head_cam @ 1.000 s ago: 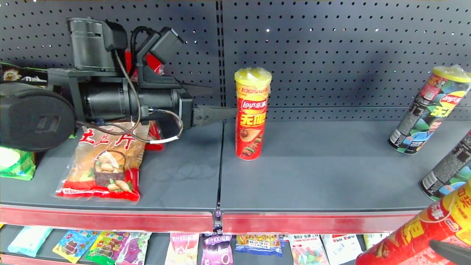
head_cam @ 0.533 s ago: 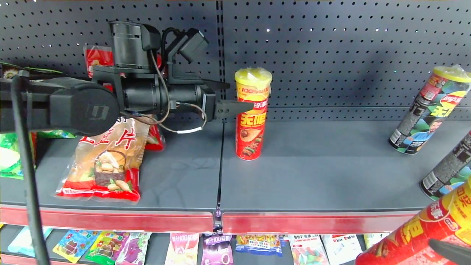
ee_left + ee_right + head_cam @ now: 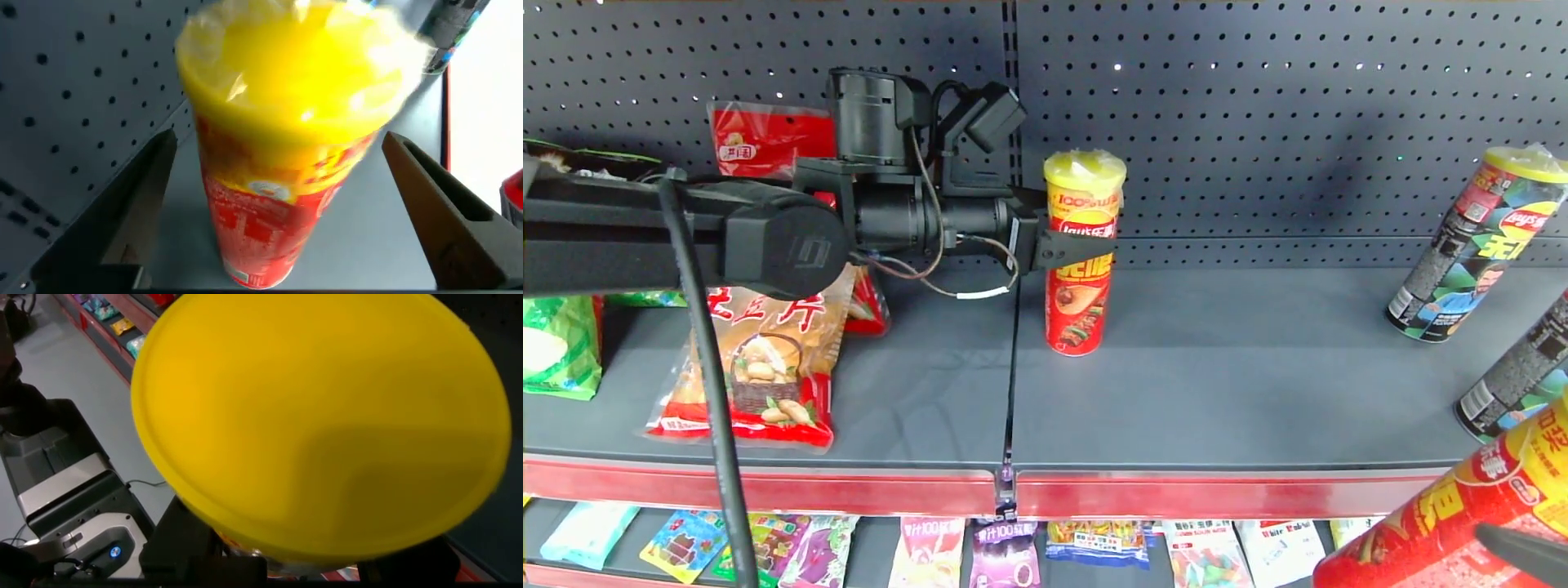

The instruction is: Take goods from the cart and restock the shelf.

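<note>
A red chips can (image 3: 1080, 314) with a yellow lid stands upright mid-shelf. My left gripper (image 3: 1086, 243) comes in from the left at label height. Its fingers (image 3: 135, 216) are spread on either side of that can (image 3: 286, 98), open, with a gap at each side. At the lower right, my right gripper (image 3: 1515, 549) is shut on a second red can (image 3: 1454, 518) with a yellow lid (image 3: 319, 416), held tilted below the shelf's front edge.
Two black-and-green cans (image 3: 1474, 245) (image 3: 1515, 380) lean at the shelf's right end. A potato-chip bag (image 3: 760, 359), a red bag (image 3: 768, 139) and a green bag (image 3: 556, 343) lie at the left. Bare grey shelf (image 3: 1217, 384) stretches between. Below the red front rim (image 3: 1217, 494) are several packets.
My left arm has moved right along the shelf, and its open fingers now straddle the standing can. The right gripper and its can have stayed put.
</note>
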Robot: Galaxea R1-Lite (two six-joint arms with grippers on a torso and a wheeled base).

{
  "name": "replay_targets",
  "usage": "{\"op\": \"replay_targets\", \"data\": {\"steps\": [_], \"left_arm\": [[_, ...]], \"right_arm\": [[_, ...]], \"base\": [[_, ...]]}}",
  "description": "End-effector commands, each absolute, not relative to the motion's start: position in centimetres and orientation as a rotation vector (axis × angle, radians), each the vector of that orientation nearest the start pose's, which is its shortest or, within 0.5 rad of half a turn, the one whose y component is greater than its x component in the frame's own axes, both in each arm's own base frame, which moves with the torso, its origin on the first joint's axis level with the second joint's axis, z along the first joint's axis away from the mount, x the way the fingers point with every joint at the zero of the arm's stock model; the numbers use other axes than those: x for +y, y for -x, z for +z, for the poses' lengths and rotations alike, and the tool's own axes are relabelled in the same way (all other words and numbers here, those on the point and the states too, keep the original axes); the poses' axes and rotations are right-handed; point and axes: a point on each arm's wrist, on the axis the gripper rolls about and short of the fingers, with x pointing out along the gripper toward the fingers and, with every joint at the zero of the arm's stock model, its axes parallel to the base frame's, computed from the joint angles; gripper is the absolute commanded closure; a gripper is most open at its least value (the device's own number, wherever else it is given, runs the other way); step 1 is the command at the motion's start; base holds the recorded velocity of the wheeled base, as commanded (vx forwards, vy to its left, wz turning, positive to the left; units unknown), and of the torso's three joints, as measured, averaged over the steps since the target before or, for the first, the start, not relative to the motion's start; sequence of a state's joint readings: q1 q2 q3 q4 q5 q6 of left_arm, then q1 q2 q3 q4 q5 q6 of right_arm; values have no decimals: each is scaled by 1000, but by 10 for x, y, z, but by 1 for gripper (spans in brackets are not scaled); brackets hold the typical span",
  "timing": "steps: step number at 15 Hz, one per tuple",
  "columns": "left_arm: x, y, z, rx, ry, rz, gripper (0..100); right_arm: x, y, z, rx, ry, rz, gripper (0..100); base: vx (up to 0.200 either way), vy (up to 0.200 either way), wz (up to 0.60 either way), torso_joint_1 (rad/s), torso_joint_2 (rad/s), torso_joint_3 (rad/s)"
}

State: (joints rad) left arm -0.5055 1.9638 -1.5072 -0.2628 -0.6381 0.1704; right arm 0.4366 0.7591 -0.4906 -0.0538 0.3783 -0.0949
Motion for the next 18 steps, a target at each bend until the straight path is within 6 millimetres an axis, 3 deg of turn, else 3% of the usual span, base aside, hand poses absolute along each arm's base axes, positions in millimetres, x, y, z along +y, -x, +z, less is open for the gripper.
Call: {"op": "replay_targets", "data": {"steps": [1, 2, 3, 10, 14, 18], "left_arm": [[-211, -351, 242, 121, -136, -1157, 0], [-211, -352, 241, 121, -136, -1157, 0], [-213, -354, 239, 119, -142, -1159, 100], [-215, -350, 238, 110, -156, -1182, 100], [-199, -314, 250, 124, -144, -1215, 100], [-198, -278, 247, 173, -124, -1268, 100]], "right_arm": [[37, -60, 212, 180, 96, 820, 100], [37, -60, 212, 180, 96, 820, 100], [37, -59, 212, 179, 95, 820, 100], [37, -60, 213, 180, 96, 820, 100], [39, -64, 215, 184, 96, 820, 100], [39, -65, 217, 184, 96, 820, 100]], "base": [[0, 0, 0, 0, 0, 0], [0, 0, 0, 0, 0, 0], [0, 0, 0, 0, 0, 0], [0, 0, 0, 0, 0, 0], [0, 0, 0, 0, 0, 0], [0, 0, 0, 0, 0, 0]]}}
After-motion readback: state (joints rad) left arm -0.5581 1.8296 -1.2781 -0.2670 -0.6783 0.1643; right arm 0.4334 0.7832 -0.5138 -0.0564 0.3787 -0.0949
